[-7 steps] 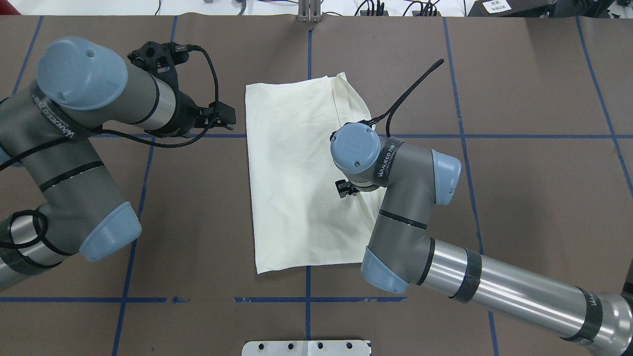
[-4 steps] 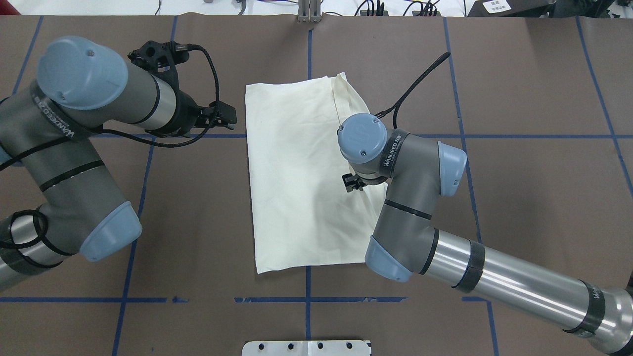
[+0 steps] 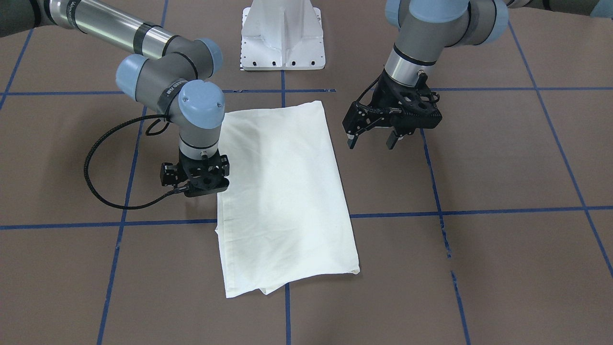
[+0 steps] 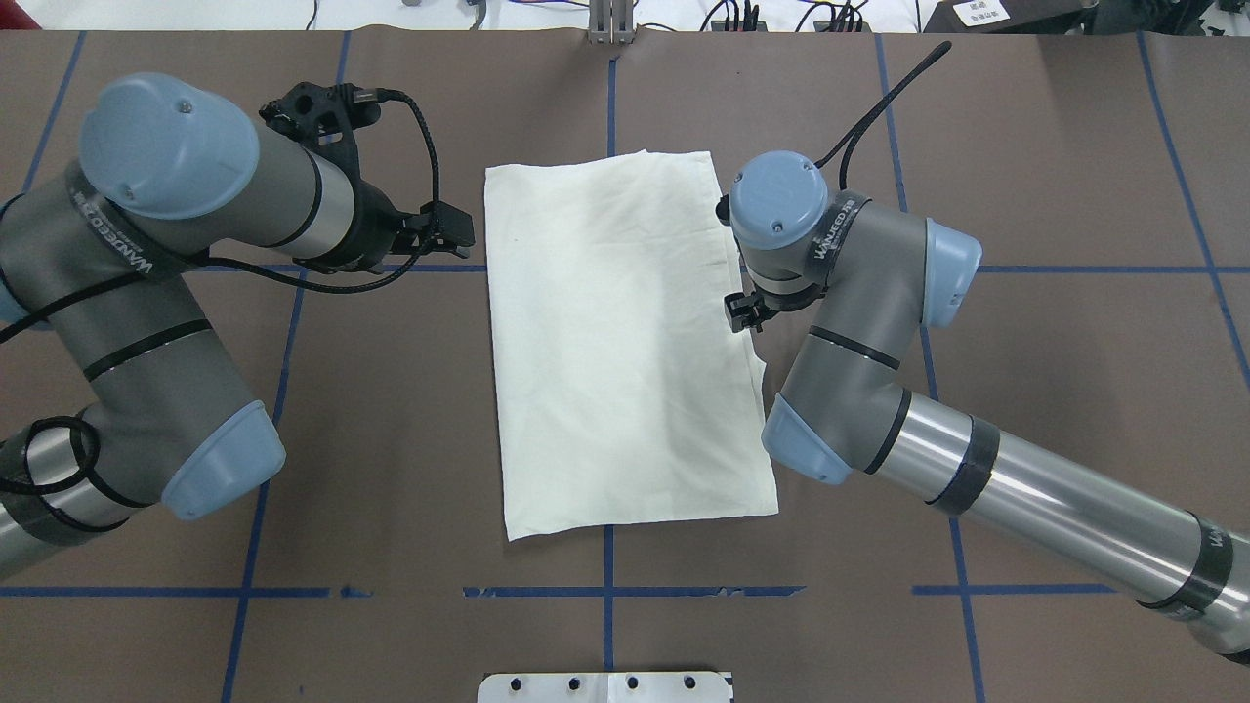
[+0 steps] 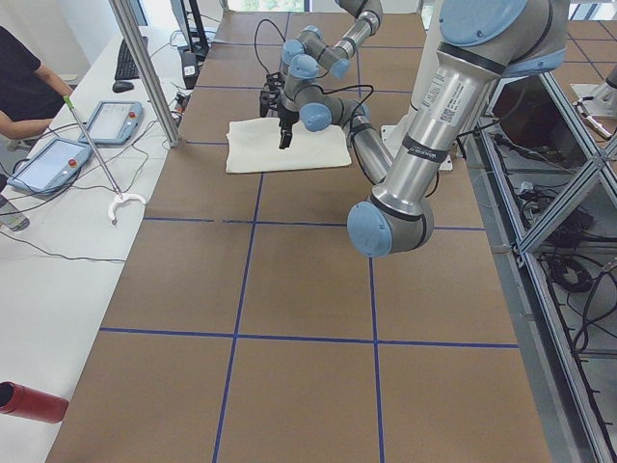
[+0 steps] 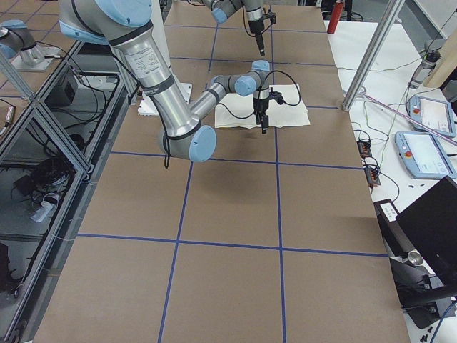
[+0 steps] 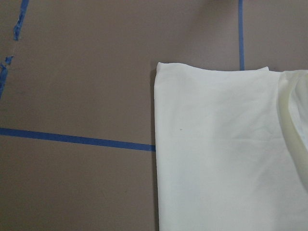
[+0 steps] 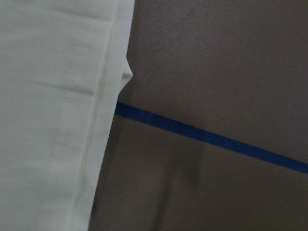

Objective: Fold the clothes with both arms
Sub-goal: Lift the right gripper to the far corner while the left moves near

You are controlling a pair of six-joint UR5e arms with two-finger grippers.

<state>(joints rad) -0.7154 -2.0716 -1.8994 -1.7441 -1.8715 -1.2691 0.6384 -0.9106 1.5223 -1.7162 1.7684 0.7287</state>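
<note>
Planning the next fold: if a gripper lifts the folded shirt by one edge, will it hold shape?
Probably not: the shirt is thin cloth lying flat, so it should droop. Its stacked layers, visible at one corner, may slide apart. A push would likely bunch it.

A black band around the grey metal left arm, at the overhead view's left, bears white lettering that seems to read "WANDEED", middle letters unsure. A like band rings the grey metal right arm, right of centre. The upper-right white label is illegible.
</note>
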